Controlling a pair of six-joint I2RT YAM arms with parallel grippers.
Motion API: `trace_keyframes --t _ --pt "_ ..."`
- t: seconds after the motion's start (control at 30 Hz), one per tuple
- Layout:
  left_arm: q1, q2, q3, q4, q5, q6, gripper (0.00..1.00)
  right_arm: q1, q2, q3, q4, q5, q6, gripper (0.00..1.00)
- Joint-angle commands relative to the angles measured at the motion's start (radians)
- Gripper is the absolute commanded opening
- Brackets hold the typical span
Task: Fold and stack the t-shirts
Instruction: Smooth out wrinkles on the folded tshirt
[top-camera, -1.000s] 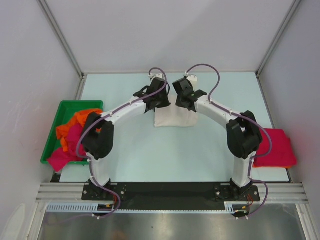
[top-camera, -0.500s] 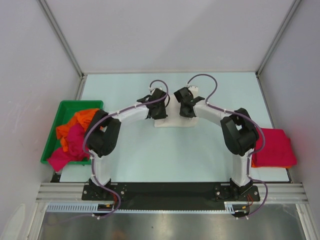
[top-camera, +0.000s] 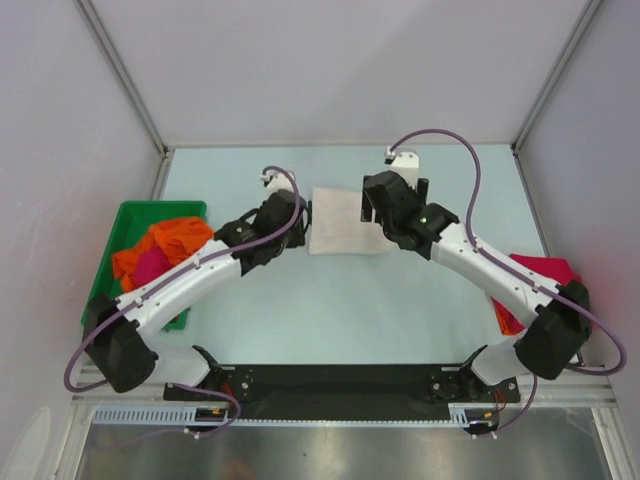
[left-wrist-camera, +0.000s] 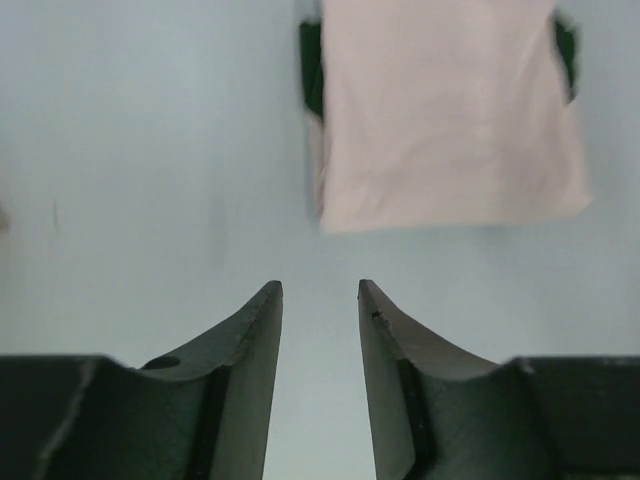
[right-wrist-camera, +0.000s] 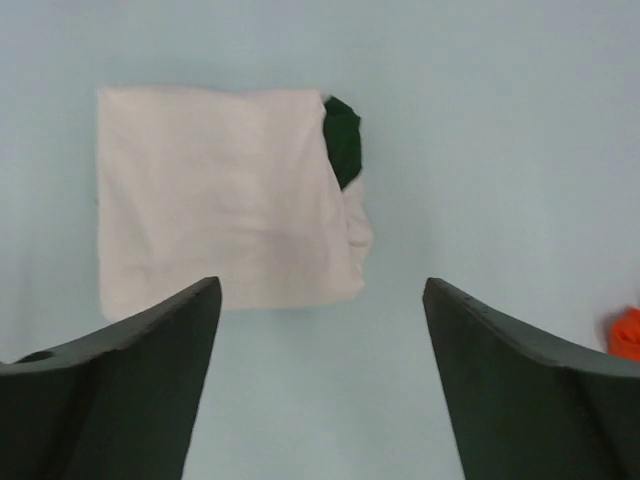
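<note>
**Cream tee folded on surface, both hands clear of it**

Cream tee (top-camera: 340, 222) lies mid-surface as a flat, roughly square packet, plain side up, no print showing. Dark green sleeve (right-wrist-camera: 342, 137) pokes out at one folded edge. L wrist view shows green at both far corners of the packet.

L hand (left-wrist-camera: 320, 285): fingers apart w/ a narrow gap, nothing btwn them, only bare surface (top-camera: 350, 300) below. In the top view it sits just beside the tee's left edge. In its own cam the tee is ahead of the tips, not touching.

R hand (right-wrist-camera: 321, 283): fingers spread wide, nothing held. It sits over the tee's right side in the top view. In its own cam the packet shows mostly behind the left finger, w/ bare surface in the gap.

Green bin (top-camera: 118, 222) at far left edge holds a loose heap: orange tee (top-camera: 170, 238) on top, magenta-pink tee (top-camera: 150, 266) under and beside it, both crumpled.

Crimson tee (top-camera: 555, 272) lies at the right edge, mostly hidden by the R arm, so can't tell how neatly it's folded. A bit of orange cloth (top-camera: 503, 318) shows under the arm there.
</note>
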Motion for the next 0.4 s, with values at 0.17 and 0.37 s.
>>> trace_keyframes --t 0.17,0.37 --pt "-0.109 -0.261 -0.229 -0.200 -0.138 -0.083 0.47 0.116 -0.171 -0.194 -0.143 0.140 0.062 1.00" --pt "-0.128 -0.337 -0.268 -0.258 -0.178 -0.113 0.46 0.179 -0.151 -0.205 -0.161 0.147 0.108 1.00"
